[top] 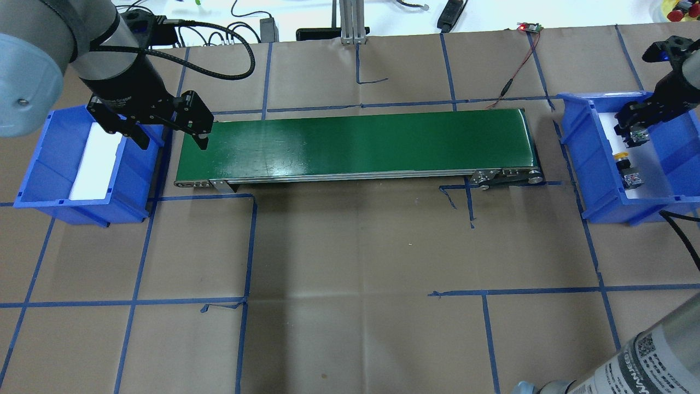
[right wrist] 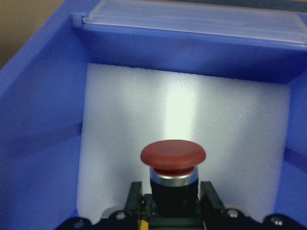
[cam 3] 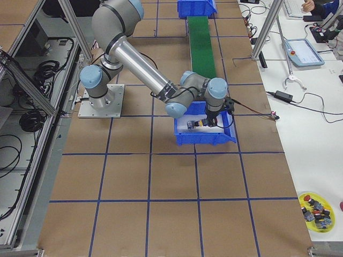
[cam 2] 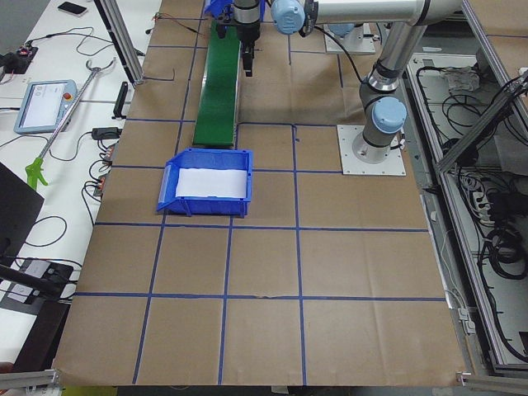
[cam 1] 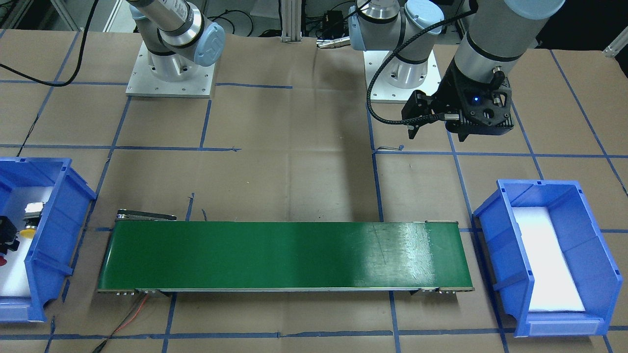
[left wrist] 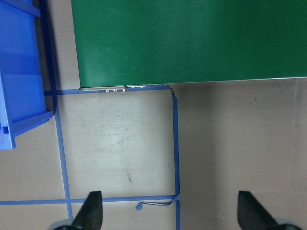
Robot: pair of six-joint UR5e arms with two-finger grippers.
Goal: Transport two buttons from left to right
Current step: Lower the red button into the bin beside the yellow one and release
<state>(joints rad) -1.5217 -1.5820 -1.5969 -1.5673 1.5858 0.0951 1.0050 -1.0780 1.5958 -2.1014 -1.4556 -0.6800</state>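
The red button stands between the fingers of my right gripper, which is shut on its black collar inside the blue bin at the conveyor's right end. Its red cap just shows at the front view's edge. The yellow button lies on its side on the bin's white foam, close beside my right gripper. My left gripper hangs open and holds nothing, over the table at the left end of the conveyor.
The green conveyor belt spans between the two bins. The left blue bin holds only white foam. A red wire runs behind the belt. A yellow dish of spare parts sits far off.
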